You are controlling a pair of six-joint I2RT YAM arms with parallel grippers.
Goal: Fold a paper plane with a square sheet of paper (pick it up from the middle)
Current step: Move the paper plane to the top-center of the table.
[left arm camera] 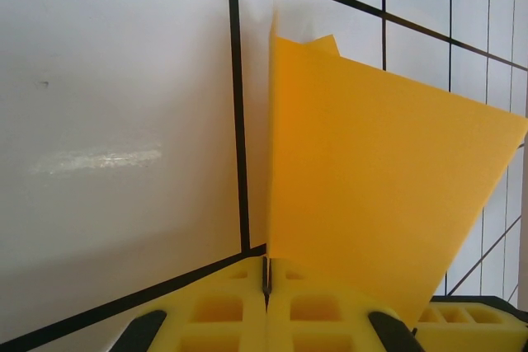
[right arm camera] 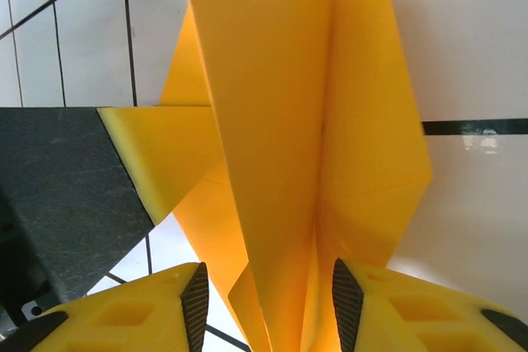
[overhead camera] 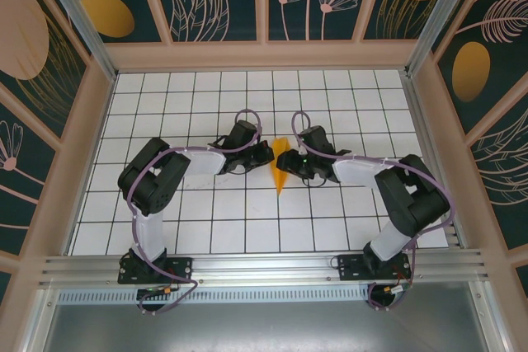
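Where the two arms meet at mid-table, you see the paper plane point(overhead camera: 280, 176), a slim orange-yellow point between their fingertips over the white gridded table point(overhead camera: 206, 220). Your left gripper point(left arm camera: 266, 286) is clenched on one edge, with the sheet caught in the seam between its fingers. Your right gripper point(right arm camera: 271, 307) is released, its pads point(right arm camera: 195, 302) standing apart either side of the centre crease.
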